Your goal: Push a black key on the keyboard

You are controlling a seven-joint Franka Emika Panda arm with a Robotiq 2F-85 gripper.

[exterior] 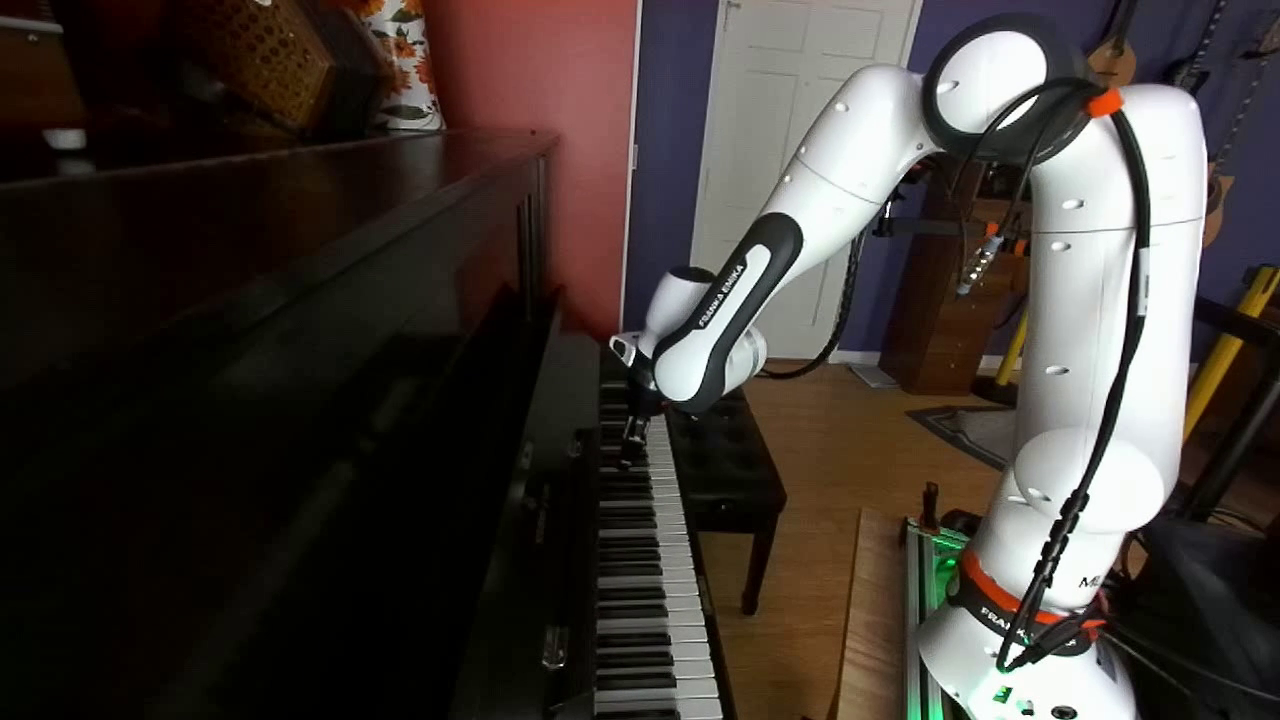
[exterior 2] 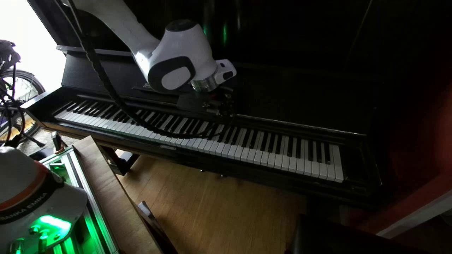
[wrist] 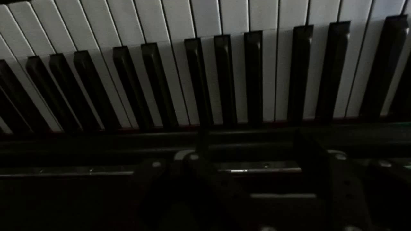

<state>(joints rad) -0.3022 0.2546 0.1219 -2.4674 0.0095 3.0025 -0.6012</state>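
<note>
The keyboard is a long row of white and raised black keys in a dark upright piano. It also shows in an exterior view and across the upper half of the wrist view. A black key lies just above my left-hand finger in the wrist view. My gripper is open, with two dark fingers apart and nothing seen between them. In the exterior views it points down at the back edge of the keys. Darkness hides the fingertips, and I cannot tell whether they touch anything.
The piano's dark front rises behind the keys. A metal hinge strip runs behind the gripper. The arm's cable hangs in front of the keyboard. A black padded bench stands beside the keys at the far end.
</note>
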